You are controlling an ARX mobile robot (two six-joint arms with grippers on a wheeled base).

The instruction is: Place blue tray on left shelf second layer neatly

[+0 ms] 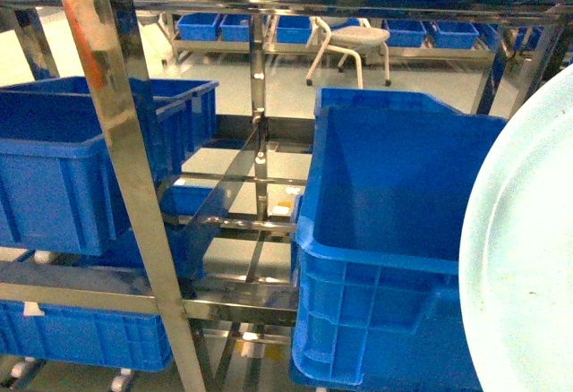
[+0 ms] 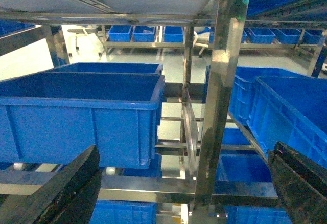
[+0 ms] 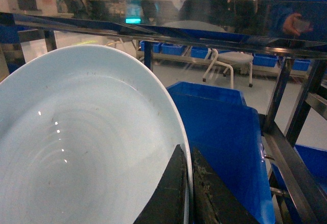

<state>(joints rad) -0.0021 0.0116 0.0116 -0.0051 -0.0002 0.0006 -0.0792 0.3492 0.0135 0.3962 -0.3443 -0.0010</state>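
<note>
The right gripper (image 3: 187,183) was clamped on the rim of the blue tray (image 3: 76,142), its two dark fingers (image 3: 171,193) pinching the raised edge at about 5 o'clock in the right wrist view, one inside the rim and one outside. The tray stood tilted up on edge, its pale hollow face turned toward the wrist camera and filling the left half of that view. In the head view the tray (image 1: 524,258) rose at 3 to 5 o'clock, in front of a deep blue crate (image 1: 394,249) that sat right of the middle steel post (image 1: 260,132). The tray rested on no shelf bar in any view.

The left gripper (image 2: 184,193) was spread wide, with nothing between its fingers (image 2: 61,193), which showed at 7 and 4 o'clock in the left wrist view. It faced the steel rack, where another blue crate (image 2: 82,116) sat on the shelf bars (image 1: 98,289) at 9 o'clock, left of a mirror-like upright post (image 2: 219,106). More crates lined a far rack beyond, near a white stool (image 1: 354,43) at 12 o'clock in the head view.
</note>
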